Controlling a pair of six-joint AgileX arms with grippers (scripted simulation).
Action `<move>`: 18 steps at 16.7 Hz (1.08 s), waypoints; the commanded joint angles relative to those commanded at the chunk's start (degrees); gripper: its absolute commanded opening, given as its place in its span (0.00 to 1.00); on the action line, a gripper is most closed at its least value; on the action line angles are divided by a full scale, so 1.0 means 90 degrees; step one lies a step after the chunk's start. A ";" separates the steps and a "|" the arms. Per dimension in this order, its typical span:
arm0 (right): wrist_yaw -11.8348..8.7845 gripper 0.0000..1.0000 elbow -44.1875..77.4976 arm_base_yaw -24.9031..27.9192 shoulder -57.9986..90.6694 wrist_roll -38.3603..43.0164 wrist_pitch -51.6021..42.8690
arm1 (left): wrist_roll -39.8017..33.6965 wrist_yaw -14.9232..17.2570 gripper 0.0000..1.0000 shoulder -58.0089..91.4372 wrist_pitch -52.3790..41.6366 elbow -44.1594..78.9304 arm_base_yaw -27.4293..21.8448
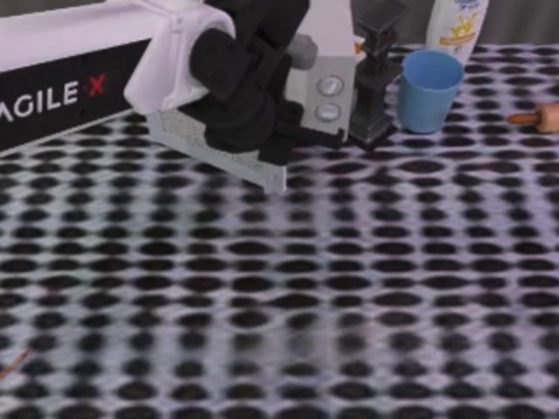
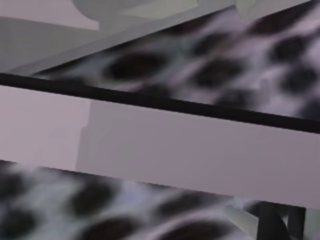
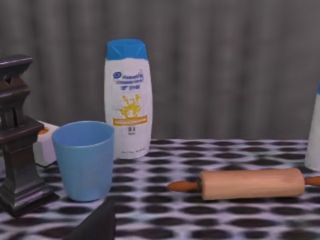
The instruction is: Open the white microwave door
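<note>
My left arm reached across the far left of the table in the top view, and its gripper (image 1: 262, 122) sat right against the white microwave door (image 1: 214, 155). The door had swung partly out from the white microwave (image 1: 327, 52): its long axis ran slantwise from the far left toward the near middle of the table, its free corner jutting out below my wrist. The two-knob control panel (image 1: 329, 98) stood just beside my gripper, on its right. My black wrist covered the fingers from above, and the left wrist view gave only a close pale band with a dark edge over the patterned table (image 1: 279, 305), which I took for the door's edge; so I could not tell whether the fingers were apart or clamped on the door. My judgement was that the door was partly open and the next move would need a continued sweep along the door's arc, hinge side at the far left, free edge coming toward the near side.

The left arm was plainly the nearer one. My right arm did not show in the top view; its wrist view looked across the table from a distance, its own fingers unreadable.

Of containers, a blue cup (image 3: 84, 159) stood upright by a dark stand (image 3: 17, 140), its inside partly visible; a shampoo bottle (image 3: 128, 100) stood behind, capped, and a rolling pin (image 3: 250, 183) lay nearby.
</note>
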 joint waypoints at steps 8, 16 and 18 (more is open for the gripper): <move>0.0000 1.00 0.0000 0.0000 0.0000 0.0000 0.0000 | 0.0400 0.0248 0.00 -0.0238 0.0103 -0.0384 0.0087; 0.0000 1.00 0.0000 0.0000 0.0000 0.0000 0.0000 | 0.0812 0.0464 0.00 -0.0523 0.0241 -0.0695 0.0206; 0.0000 1.00 0.0000 0.0000 0.0000 0.0000 0.0000 | 0.0812 0.0464 0.00 -0.0523 0.0241 -0.0695 0.0206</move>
